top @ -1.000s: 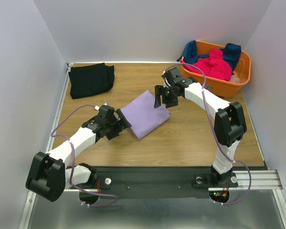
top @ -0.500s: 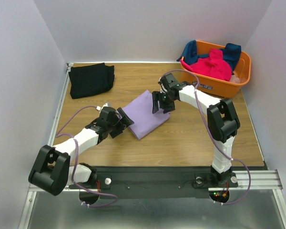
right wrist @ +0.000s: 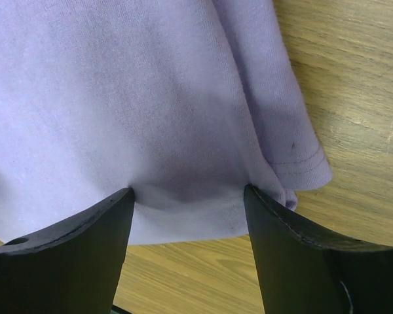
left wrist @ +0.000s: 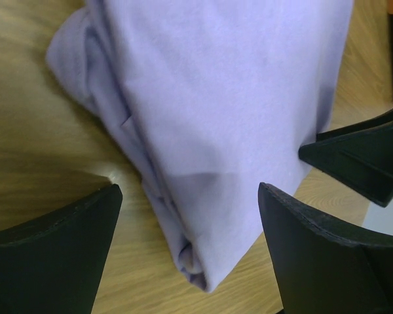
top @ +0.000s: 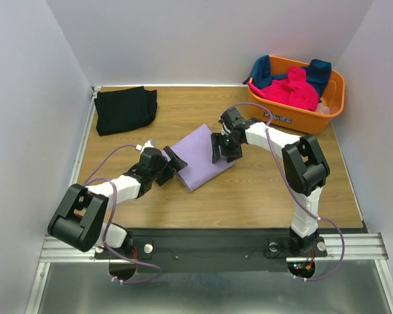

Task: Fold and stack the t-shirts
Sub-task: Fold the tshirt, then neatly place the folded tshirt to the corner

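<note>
Surface: wooden table (top: 249, 190), pale walls (top: 203, 39) on three sides, metal rail (top: 354, 245) along the near edge where the arm bases sit.

What you have on it:
- black shirt (top: 124, 109), folded, at the far-left corner
- orange basket (top: 337, 88) at the far-right corner, with a hot-pink shirt (top: 291, 88) heaped on top and a teal-blue shirt (top: 318, 70) draped over the back rim
- lavender shirt (top: 200, 157), folded into a slanted rectangle, mid-table between the two grippers

Left arm: lying low, with the elbow out at the near-left and the forearm running toward the centre. Your left gripper (top: 173, 163) sits at the shirt's near-left edge. In the left wrist view its jaws are spread wide, and the folded corner of the lavender cloth (left wrist: 223, 98) lies on the wood between them. Neither finger is closed on it.

Right arm: upper link upright on the right, elbow high, forearm angled back left and down to the shirt's right-hand edge. Your right gripper (top: 223, 154) points down there. In the right wrist view its jaws are apart, with the hem of the cloth (right wrist: 118, 98) between the two tips. The tips touch the fabric and it dimples slightly at each one. It's not pinched.

One right finger (left wrist: 360, 163) shows in the left wrist view, just beside the shirt's far edge.
</note>
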Motion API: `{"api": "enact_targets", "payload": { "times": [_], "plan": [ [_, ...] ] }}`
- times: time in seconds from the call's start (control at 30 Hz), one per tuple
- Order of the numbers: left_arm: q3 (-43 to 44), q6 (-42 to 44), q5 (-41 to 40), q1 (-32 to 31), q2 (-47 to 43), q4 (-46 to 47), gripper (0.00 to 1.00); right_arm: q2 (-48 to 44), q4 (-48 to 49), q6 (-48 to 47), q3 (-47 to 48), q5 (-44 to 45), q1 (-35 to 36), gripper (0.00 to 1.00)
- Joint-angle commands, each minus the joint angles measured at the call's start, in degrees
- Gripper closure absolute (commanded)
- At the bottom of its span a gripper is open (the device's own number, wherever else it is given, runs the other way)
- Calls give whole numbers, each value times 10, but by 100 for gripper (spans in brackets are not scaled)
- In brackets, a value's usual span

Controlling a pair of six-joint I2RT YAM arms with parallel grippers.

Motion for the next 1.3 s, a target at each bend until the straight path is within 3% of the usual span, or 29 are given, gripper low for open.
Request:
{"api": "enact_targets", "payload": {
  "times": [0.0, 0.33, 0.7, 0.83, 0.9, 0.97, 1.03, 1.27],
  "plan": [
    [-13, 16, -1, -3, 40, 49, 2, 6, -3, -13, -32, 17, 7, 26],
    [0, 3, 13, -30, 103, 107, 2, 3, -4, -9, -35, 15, 11, 26],
    [65, 10, 22, -71, 192, 110, 6, -4, -3, 7, -36, 6, 16, 26],
    [92, 13, 14, -75, 212, 95, 26, -7, -4, 9, -40, 6, 20, 27],
    [108, 17, 0, -75, 221, 71, 51, -9, -4, 10, -43, 6, 20, 27],
    [125, 26, -18, -75, 227, 39, 65, -11, -4, 11, -46, 7, 20, 27],
    [136, 34, -29, -74, 230, 20, 100, -17, -4, 12, -48, 6, 20, 27],
    [200, 123, -67, -52, 216, -61, 100, -48, -7, 18, -58, 8, 20, 25]
  ]
}}
